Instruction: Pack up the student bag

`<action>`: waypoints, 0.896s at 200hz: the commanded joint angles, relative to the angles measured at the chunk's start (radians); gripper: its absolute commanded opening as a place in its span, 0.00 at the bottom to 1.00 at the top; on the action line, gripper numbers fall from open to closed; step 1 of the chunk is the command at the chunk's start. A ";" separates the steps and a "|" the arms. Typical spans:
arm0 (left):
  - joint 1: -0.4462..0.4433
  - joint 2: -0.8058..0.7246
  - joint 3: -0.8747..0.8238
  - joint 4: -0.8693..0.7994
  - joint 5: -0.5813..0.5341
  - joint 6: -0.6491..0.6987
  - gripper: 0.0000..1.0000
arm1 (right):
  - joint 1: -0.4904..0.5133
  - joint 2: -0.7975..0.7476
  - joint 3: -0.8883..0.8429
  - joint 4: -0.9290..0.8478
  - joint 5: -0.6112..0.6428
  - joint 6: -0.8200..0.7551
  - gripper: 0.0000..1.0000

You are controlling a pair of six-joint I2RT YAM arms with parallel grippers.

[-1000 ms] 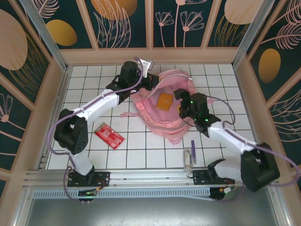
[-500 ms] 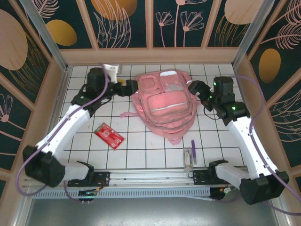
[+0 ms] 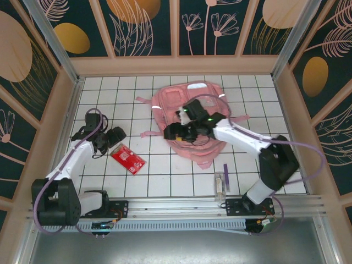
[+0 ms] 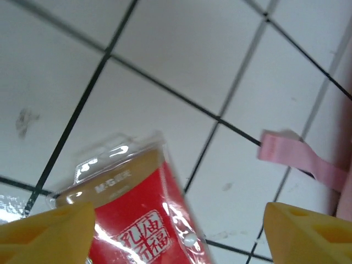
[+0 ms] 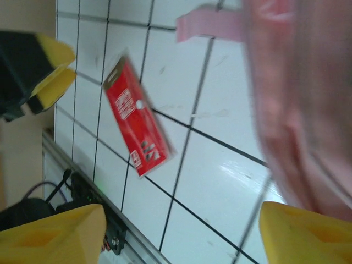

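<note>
Lies flat at the far middle of the surface: student bag (image 3: 168, 104), with right gripper (image 3: 177, 131) over its near-left edge, jaws apart and empty. Looks like the fetching step, with left gripper (image 4: 176, 231) over one end of the red packet (image 3: 127, 158) left of the bag, jaws wide, nothing held. Calls next for dropping onto the packet, closing, then carrying it bagward.

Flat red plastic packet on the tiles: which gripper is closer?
Left. The left gripper sits beside the red packet; the right gripper is farther off, over the pink fabric backpack.
</note>
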 commanded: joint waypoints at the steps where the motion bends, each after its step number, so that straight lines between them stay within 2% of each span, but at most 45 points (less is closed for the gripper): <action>1: 0.038 0.066 -0.030 0.062 0.045 -0.077 0.71 | 0.028 0.129 0.090 0.155 -0.100 -0.004 0.69; 28: 0.047 0.067 -0.070 0.088 0.019 -0.120 0.64 | 0.056 0.305 0.216 0.165 -0.135 -0.016 0.66; 44: 0.049 0.073 -0.095 0.096 0.011 -0.128 0.60 | 0.067 0.415 0.325 0.124 -0.146 -0.044 0.65; 58: 0.050 0.087 -0.107 0.096 -0.012 -0.127 0.53 | 0.076 0.500 0.426 0.057 -0.132 -0.077 0.62; 83: 0.050 0.100 -0.139 0.126 0.047 -0.140 0.44 | 0.094 0.600 0.553 -0.064 -0.151 -0.145 0.64; 126: 0.049 0.095 -0.209 0.141 0.047 -0.143 0.41 | 0.160 0.646 0.524 -0.109 -0.211 -0.183 0.62; 161: 0.049 0.109 -0.239 0.172 0.080 -0.166 0.39 | 0.193 0.673 0.500 -0.094 -0.293 -0.167 0.49; 179: 0.049 0.110 -0.234 0.163 0.076 -0.160 0.38 | 0.210 0.693 0.521 -0.104 -0.323 -0.163 0.48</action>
